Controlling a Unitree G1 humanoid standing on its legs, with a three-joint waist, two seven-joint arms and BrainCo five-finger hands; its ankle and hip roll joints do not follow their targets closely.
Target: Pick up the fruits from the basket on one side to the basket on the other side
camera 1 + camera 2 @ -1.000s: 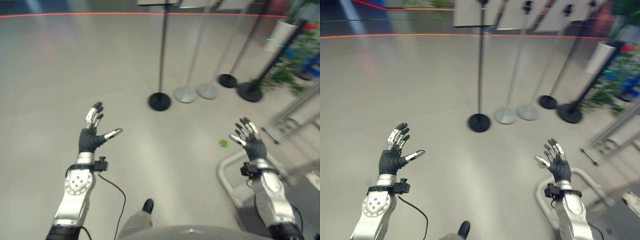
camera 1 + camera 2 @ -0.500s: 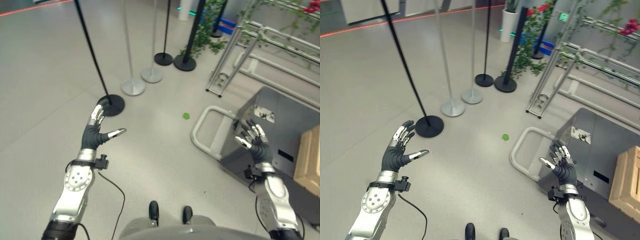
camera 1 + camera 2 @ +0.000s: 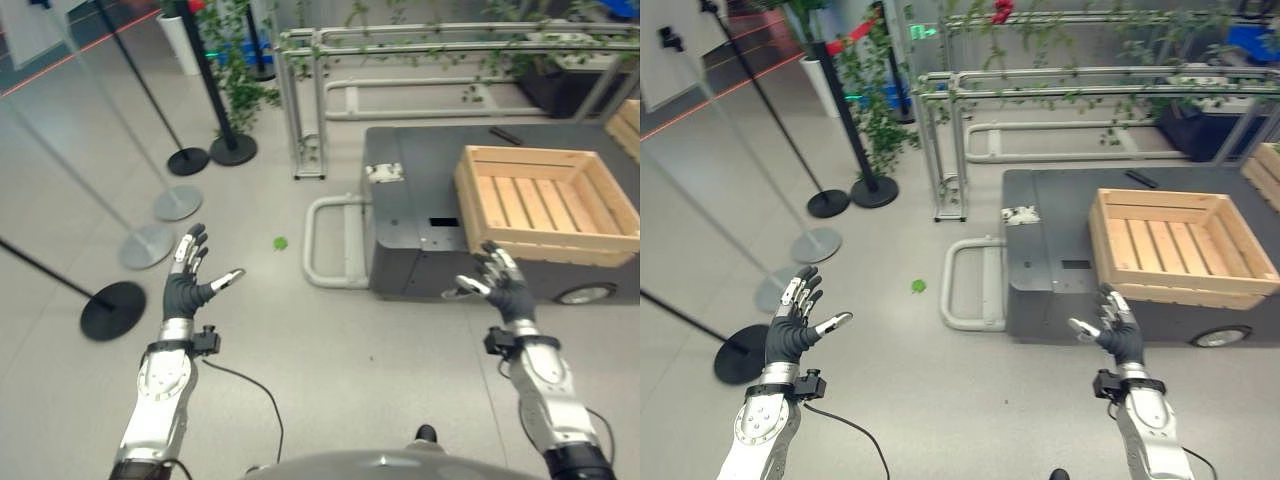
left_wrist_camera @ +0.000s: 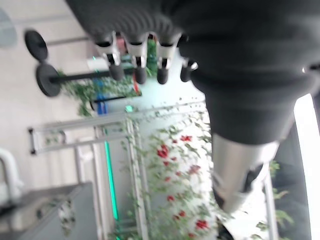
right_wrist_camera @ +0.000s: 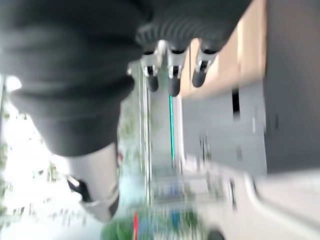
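Observation:
My left hand [image 3: 184,291] is raised over the grey floor at the left, fingers straight and spread, holding nothing. My right hand [image 3: 505,288] is up at the right with straight fingers, empty, just in front of a dark grey cart [image 3: 420,170]. A light wooden slatted crate [image 3: 545,203] stands on the cart's top; its inside looks bare. A small green thing [image 3: 281,243] lies on the floor between my hands, left of the cart's handle.
The cart's curved grey handle bar [image 3: 318,240] sticks out toward the left. Stanchion poles with round bases [image 3: 112,309] [image 3: 177,202] stand at the left. A metal frame rack [image 3: 310,90] with potted plants [image 3: 238,80] lines the back.
The whole picture has swung to the right: the cart and the wooden crate have come further into view at the right, the stanchions have slid left. Both hands stay raised and open.

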